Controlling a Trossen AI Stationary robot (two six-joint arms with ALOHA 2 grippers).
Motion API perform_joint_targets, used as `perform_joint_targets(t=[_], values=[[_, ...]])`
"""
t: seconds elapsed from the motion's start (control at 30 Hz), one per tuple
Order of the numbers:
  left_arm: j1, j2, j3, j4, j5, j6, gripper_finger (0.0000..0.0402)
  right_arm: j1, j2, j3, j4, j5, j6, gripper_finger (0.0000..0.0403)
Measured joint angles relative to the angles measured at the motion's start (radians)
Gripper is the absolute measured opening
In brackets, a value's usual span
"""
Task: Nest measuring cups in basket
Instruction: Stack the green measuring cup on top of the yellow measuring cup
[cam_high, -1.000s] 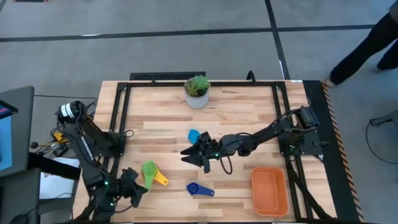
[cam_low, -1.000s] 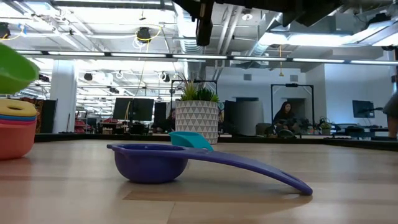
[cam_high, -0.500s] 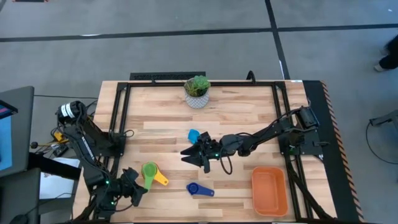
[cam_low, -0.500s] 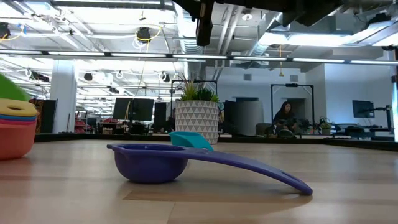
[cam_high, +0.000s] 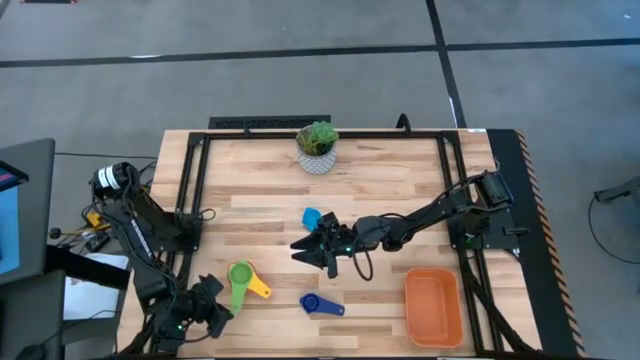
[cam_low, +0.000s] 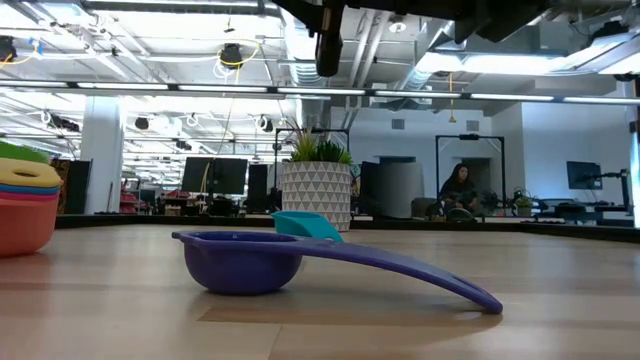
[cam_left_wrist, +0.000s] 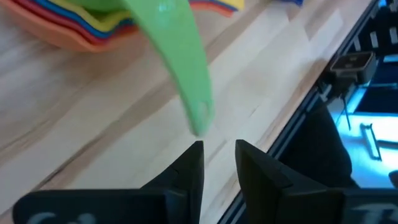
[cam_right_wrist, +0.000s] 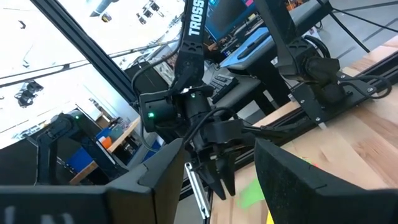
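Basket (cam_high: 433, 305): orange tray near the front right corner of the table (cam_high: 400, 190), long axis running front to back; nothing visible inside it.
Cup stack (cam_high: 241, 278): nested cups near the front left corner, outside the basket; in the left wrist view an orange cup (cam_left_wrist: 68, 40) sits outermost, with red, blue and yellow rims inside it.
Green cup (cam_high: 239, 273): topmost in the stack; its flat handle (cam_left_wrist: 180, 68) slopes down out of the stack toward the front edge, tip just clear of the left pincer.
Yellow handle (cam_high: 260, 290): sticks out of the stack toward the right, angled a little to the front.
Dark blue cup (cam_high: 320, 305): lies alone near the front edge, between stack and basket; bowl on the left, handle pointing right, roughly along the front edge.
Light blue cup (cam_high: 310, 217): mid-table, just behind the right pincer.
Plant pot (cam_high: 317, 148): white pot with a green plant at the middle of the back edge.
Left pincer (cam_high: 205, 310): at the front left corner, just beside the stack; fingers (cam_left_wrist: 189, 168) slightly parted, gripping nothing.
Right pincer (cam_high: 310, 250): raised over mid-table, released, empty.
Open room: bare wood across the left half behind the stack and between the plant pot and the mid-table cups.
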Motion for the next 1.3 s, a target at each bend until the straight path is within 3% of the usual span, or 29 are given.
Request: perform_joint_targets(t=[0.37, 0.67, 1.1, 1.3], values=[[0.002, 0.0, 0.0, -0.071, 0.056, 0.006, 0.008, 0.0, 0.0, 0.0, -0.007, 0.0, 0.0, 0.0215], [0.02, 0.0, 0.0, -0.253, 0.122, -0.109, 0.008, 0.0, 0.0, 0.0, -0.042, 0.001, -0.001, 0.021], [0.201, 0.0, 0.0, -0.102, 0.134, 0.194, 0.008, 0.003, 0.0, 0.0, -0.062, 0.001, -0.015, 0.0207], [0.248, 0.0, 0.0, -0.084, 0.109, 0.244, 0.008, -0.003, 0.001, 0.0, -0.286, 0.038, -0.079, 0.0197]])
